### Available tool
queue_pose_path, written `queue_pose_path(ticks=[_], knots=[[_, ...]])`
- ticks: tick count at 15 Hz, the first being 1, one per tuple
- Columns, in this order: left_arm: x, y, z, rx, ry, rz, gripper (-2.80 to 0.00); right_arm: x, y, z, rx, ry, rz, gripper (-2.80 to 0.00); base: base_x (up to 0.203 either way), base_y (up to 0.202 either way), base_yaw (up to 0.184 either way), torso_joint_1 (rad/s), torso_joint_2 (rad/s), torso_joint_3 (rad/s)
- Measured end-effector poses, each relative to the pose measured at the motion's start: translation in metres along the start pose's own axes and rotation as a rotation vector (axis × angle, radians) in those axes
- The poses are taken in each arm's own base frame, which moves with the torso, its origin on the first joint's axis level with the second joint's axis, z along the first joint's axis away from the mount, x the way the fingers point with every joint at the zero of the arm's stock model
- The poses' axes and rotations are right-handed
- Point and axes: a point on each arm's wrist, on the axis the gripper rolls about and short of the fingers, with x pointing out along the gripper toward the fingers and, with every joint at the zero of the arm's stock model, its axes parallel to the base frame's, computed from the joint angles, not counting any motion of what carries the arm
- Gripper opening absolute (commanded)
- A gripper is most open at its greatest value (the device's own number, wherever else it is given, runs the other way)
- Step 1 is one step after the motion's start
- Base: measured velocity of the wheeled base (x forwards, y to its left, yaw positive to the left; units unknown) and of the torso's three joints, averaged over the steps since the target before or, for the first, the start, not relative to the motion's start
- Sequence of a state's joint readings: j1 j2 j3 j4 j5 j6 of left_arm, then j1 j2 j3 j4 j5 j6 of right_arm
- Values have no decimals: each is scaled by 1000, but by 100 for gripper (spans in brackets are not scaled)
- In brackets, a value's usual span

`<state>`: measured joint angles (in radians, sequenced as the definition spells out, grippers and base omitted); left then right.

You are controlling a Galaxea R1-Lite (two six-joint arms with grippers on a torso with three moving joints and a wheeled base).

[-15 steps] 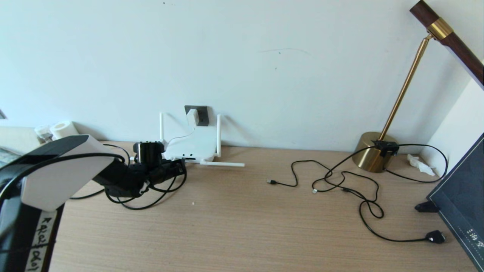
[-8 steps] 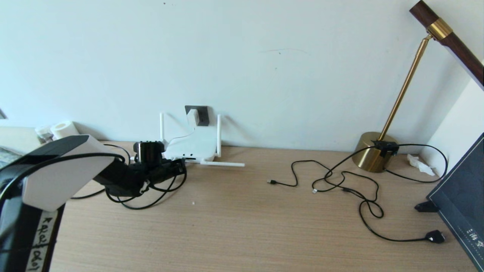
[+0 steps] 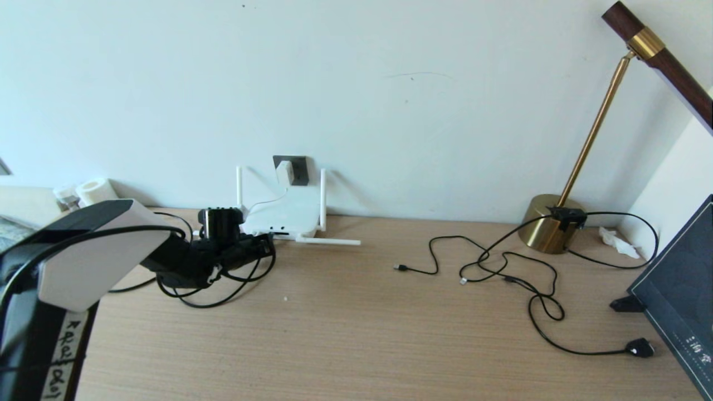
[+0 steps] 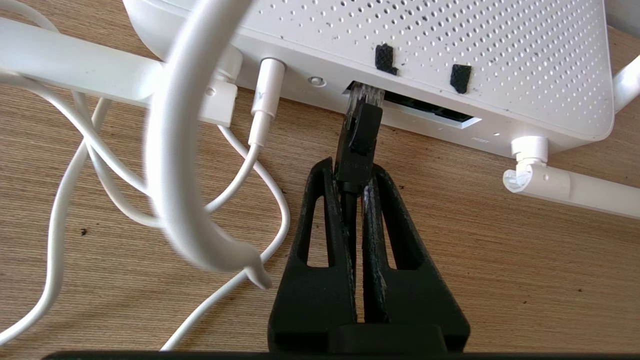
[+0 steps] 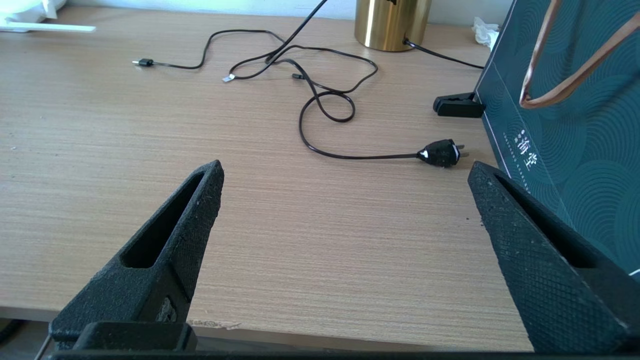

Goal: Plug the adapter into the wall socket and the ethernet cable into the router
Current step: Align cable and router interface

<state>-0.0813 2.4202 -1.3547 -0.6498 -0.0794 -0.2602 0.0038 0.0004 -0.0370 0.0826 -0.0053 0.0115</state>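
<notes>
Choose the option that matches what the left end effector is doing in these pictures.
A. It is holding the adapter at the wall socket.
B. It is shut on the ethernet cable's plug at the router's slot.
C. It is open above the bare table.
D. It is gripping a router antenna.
B: in the left wrist view the left end effector pinches the ethernet cable, whose clear tip meets the router slot.

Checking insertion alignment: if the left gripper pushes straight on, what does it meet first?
Likely the router: the left gripper holds the ethernet cable, whose clear tip already sits at the dark slot.

The router (image 3: 281,214) lies on the desk (image 3: 356,334) below the wall socket (image 3: 298,169).
</notes>
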Motion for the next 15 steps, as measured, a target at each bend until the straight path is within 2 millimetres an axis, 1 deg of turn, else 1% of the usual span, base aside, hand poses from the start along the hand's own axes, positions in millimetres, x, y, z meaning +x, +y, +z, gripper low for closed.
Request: queue_pose_path(ticks=[15], knots=[[4,-1,-2,3,-1,-4,-280,0,0,0,0,0,0,0,0,0,0,0,0,0]])
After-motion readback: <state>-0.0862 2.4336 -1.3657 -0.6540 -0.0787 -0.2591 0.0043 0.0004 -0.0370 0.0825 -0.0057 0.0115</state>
